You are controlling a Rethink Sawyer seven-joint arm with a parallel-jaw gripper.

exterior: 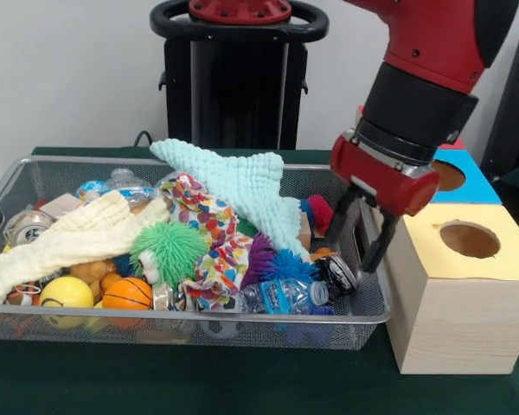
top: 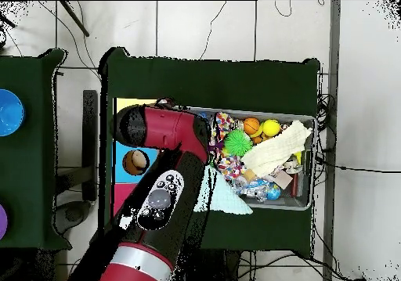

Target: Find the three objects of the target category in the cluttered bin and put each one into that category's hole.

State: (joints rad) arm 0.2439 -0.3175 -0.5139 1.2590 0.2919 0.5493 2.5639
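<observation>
One wire bin [exterior: 35, 173] held three cloths, several balls; the gripper [exterior: 356, 246] hung at its right end, fingers apart, empty.

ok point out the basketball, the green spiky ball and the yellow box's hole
basketball [exterior: 126, 294], front view, middle of its orange face
green spiky ball [exterior: 170, 248], front view, centre of the spikes
yellow box's hole [exterior: 470, 239], front view, dark inside

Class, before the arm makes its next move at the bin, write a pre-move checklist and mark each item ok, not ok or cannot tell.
1. gripper open: ok, fingers spread.
2. Gripper empty: ok, nothing between the fingers.
3. Gripper inside the wire bin, at the box end: ok.
4. Crushed can just beside the fingertips, reachable: ok.
5. Hole in yellow box unobstructed: ok.
6. Target category known: cannot tell.
</observation>
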